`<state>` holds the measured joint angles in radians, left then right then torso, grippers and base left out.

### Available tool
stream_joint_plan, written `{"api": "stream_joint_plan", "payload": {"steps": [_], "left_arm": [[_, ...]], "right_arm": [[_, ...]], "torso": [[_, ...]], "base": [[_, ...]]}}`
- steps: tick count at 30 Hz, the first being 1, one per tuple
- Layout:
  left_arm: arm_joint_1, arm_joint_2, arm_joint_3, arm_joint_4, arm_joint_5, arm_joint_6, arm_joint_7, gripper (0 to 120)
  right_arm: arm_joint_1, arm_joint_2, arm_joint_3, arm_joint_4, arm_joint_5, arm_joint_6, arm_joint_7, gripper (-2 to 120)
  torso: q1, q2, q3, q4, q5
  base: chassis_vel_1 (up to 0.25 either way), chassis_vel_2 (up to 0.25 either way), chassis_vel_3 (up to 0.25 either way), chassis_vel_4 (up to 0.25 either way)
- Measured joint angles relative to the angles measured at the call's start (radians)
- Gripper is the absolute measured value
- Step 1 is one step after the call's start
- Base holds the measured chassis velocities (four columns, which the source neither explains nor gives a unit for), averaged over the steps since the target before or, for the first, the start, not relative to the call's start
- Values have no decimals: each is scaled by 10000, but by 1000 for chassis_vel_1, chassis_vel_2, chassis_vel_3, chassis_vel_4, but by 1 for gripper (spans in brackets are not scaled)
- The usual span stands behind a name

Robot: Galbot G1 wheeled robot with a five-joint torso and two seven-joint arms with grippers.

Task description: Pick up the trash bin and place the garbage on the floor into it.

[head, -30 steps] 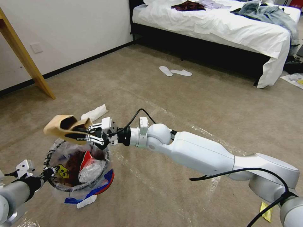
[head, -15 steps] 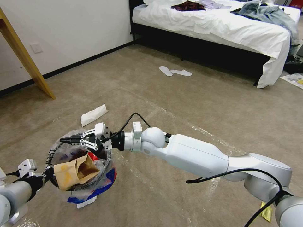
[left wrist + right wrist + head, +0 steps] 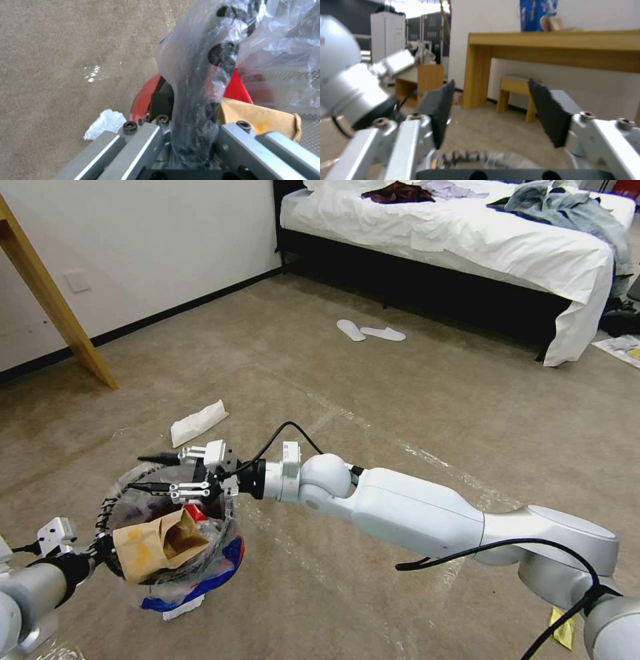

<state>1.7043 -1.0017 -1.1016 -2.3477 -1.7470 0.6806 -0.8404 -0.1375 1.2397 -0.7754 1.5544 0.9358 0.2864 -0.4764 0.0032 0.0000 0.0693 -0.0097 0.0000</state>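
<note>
While clamped on the plastic-lined rim at the near left side, left gripper [image 3: 100, 545] holding the trash bin [image 3: 170, 537] above the carpet floor [image 3: 347, 400]; brown paper bag [image 3: 160, 543] lying across the bin's mouth; right gripper [image 3: 150, 473] just above the far rim, jaws spread apart and empty; white tissue [image 3: 198, 422] on carpet beyond

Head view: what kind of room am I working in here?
Most likely a bedroom or hotel-style room: a bed with white sheets and strewn clothes, white slippers on the carpeted floor, and a wooden desk.
</note>
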Motion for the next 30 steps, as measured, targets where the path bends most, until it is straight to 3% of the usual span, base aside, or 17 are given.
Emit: {"api": "stream_joint_plan", "payload": {"steps": [2, 5, 8, 19, 25, 26, 27, 30], "left_arm": [[3, 9, -3, 40, 2, 0, -6, 1], [18, 17, -29, 48, -3, -1, -9, 1], [30, 29, -49, 51, -7, -1, -11, 1], [114, 24, -118, 14, -95, -6, -46, 1], [143, 25, -209, -31, -142, -6, -68, 1], [171, 16, -231, -45, -156, -4, -76, 1], [203, 0, -267, -51, -159, 5, -78, 1], [231, -19, -295, -50, -155, 8, -84, 1]], "right_arm": [[99, -54, 867, 134, 215, -119, -49, 87], [89, -136, 1370, 152, 263, -170, 62, 98], [56, -238, 1603, 174, 264, -171, 189, 99], [-1255, -1998, 4136, 538, -30, -213, 893, 100], [-3466, -2733, 6071, 827, -659, -220, 1627, 100], [-4057, -2798, 6739, 985, -849, -206, 1811, 100], [-4649, -2871, 7402, 1104, -1114, -163, 1939, 100], [-5072, -2908, 7785, 1187, -1358, -96, 1975, 100]], "torso": [[0, 0, 0, 1, 0], [0, 0, -1, 2, 0], [0, 0, 0, 3, 0], [0, 0, 0, 1, 2], [-1, 0, -1, -6, 4], [0, 0, 0, 6, 5], [-2, 1, -2, 0, 1], [-2, 1, -2, 0, -1]], "base": [[0, 0, 0, 0], [0, 0, 0, 0], [0, 0, 0, 0], [0, 0, 0, 0], [0, 0, 0, 0], [0, 0, 0, 0], [0, 0, 0, 0], [0, 0, 0, 0]]}}
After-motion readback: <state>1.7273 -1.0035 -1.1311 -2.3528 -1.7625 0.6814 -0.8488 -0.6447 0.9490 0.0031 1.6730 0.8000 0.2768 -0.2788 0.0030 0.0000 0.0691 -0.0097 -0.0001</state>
